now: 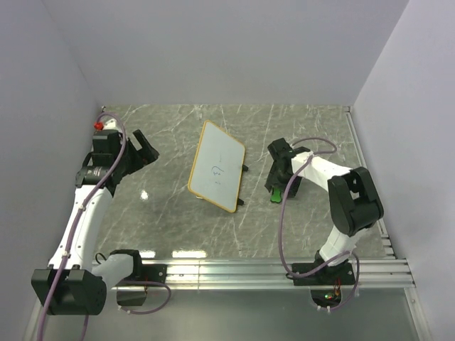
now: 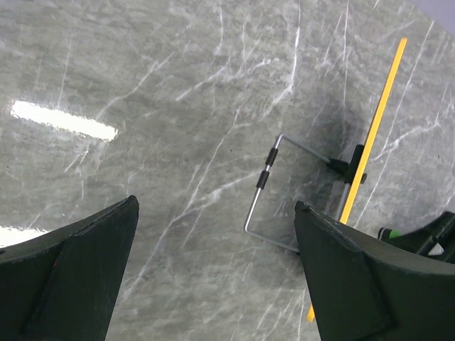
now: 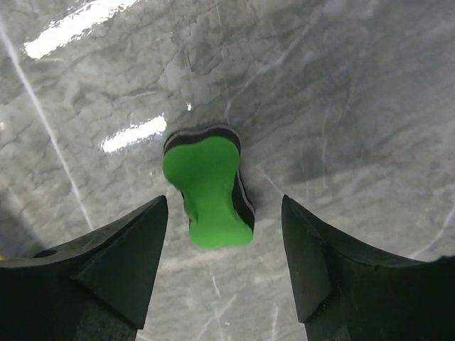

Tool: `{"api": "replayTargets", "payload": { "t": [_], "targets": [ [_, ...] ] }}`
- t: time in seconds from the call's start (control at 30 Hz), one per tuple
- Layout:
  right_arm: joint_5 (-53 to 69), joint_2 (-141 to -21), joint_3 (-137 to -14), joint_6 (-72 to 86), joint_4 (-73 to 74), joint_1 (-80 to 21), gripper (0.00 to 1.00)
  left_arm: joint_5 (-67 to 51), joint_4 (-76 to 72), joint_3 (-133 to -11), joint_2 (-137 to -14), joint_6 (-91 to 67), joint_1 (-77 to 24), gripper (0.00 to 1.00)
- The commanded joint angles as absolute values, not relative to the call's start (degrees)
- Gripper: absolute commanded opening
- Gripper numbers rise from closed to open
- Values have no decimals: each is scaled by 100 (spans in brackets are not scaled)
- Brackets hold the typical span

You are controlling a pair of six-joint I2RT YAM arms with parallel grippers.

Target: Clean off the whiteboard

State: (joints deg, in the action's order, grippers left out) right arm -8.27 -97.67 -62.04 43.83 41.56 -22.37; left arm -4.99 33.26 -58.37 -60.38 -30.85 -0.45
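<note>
Top external view showed the whiteboard propped at a tilt near the middle of the marbled bench, with faint blue marks on its face. The left hand hung open to the board's left, well apart from it. The right hand pointed down on the board's right, over a small green eraser lying on the bench near the board. In the left wrist view, both dark fingers were spread wide with nothing between them. Beyond them the board appeared edge-on as a thin yellow line, its wire stand resting on the bench. In the right wrist view, the eraser, green grip uppermost over a dark pad, lay on the bench between the spread fingers, and neither seemed to touch it, so this hand was open and gripping nothing. The step in hand looked to be picking up the eraser. Its long axis ran between the fingers, so a straight descent and a close across the narrow waist should have seated it squarely, pad facing down. Because the board only leaned on its stand, wiping would probably have called for light pressure. The left hand would likely have needed to brace the frame, lest the board slide or tip.
</note>
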Motion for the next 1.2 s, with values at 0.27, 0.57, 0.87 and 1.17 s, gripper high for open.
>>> {"api": "replayTargets", "payload": {
  "t": [0.27, 0.57, 0.87, 1.17],
  "targets": [
    [-853, -10441, -6619, 4351, 3797, -2276, 39, -993, 3164, -5976, -6205, -3006, -26, 99],
    [-712, -10319, -6468, 4105, 3867, -2373, 0, -2793, 2130, -6056, -6530, -2971, -166, 96],
    [534, -9774, -7970, 4139, 3657, -2417, 0, -3473, 1345, -6363, -7654, -3182, -754, 91],
    [1608, -10353, -9500, 4491, 3393, -2654, 0, -3507, 1003, -6487, -8744, -3260, -1239, 79]
  ]
}}
